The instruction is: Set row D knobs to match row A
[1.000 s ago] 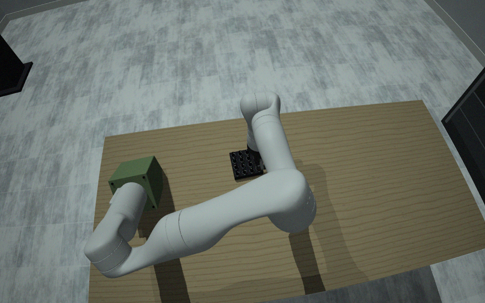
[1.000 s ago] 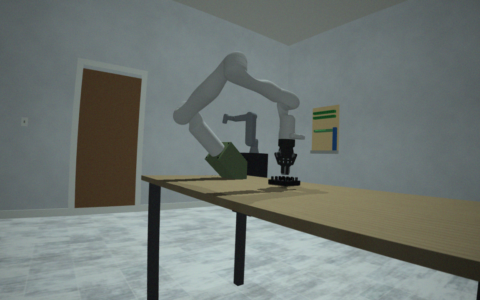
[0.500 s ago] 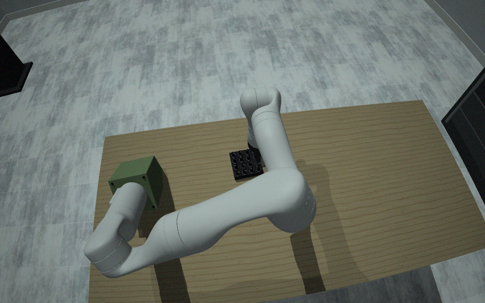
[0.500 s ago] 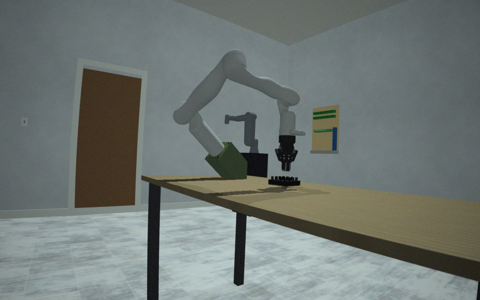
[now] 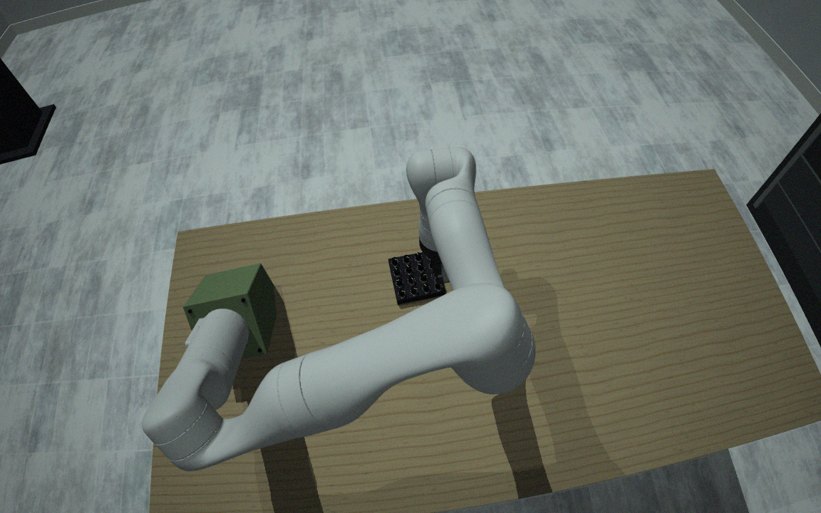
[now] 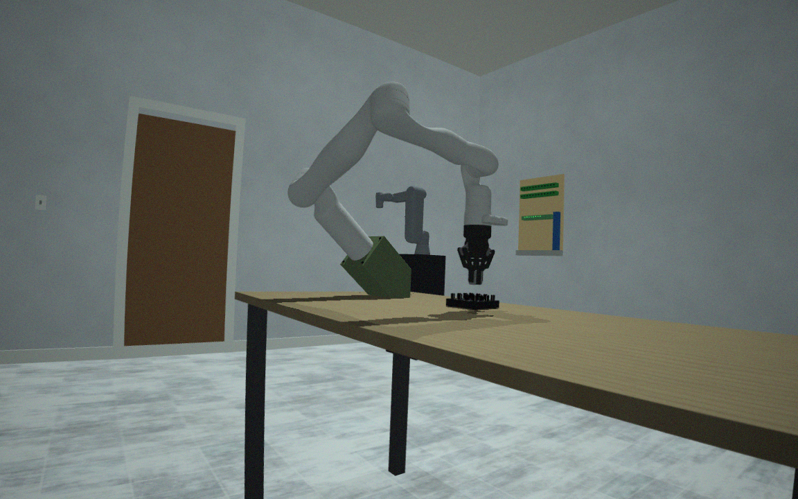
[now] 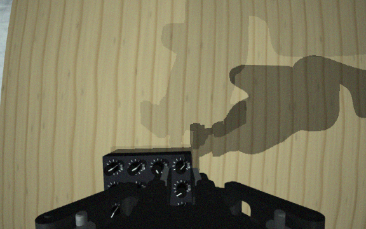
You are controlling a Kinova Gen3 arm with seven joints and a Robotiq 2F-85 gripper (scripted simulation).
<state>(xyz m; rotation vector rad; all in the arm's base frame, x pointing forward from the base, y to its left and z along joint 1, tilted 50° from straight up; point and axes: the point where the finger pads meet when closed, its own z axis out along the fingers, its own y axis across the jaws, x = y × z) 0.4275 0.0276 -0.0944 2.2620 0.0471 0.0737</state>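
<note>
The black knob box [image 5: 421, 297] [image 6: 472, 304] [image 7: 126, 178] stands flat on the table. In the wrist view its printed names lie to the right of the knobs, so row D is the right-hand column. D4 [image 7: 180, 166] has its line toward the upper right; D3 [image 7: 180, 189] has its line toward the lower left. A4 [image 7: 113, 168] has a slanting line. My gripper [image 6: 475, 283] [image 7: 180, 178] is open a little and empty, its fingertips above the knobs near D4 and D3 with a visible gap. It hides much of rows B and C and the lower knobs.
The wooden table [image 5: 643, 286] [image 6: 637, 353] [image 7: 75, 79] carries the green arm base [image 5: 264, 299] [image 6: 393, 273] left of the box in the top view. The arm [image 5: 362, 357] [image 6: 352, 152] reaches over the table. Its shadows fall beside the box in the wrist view.
</note>
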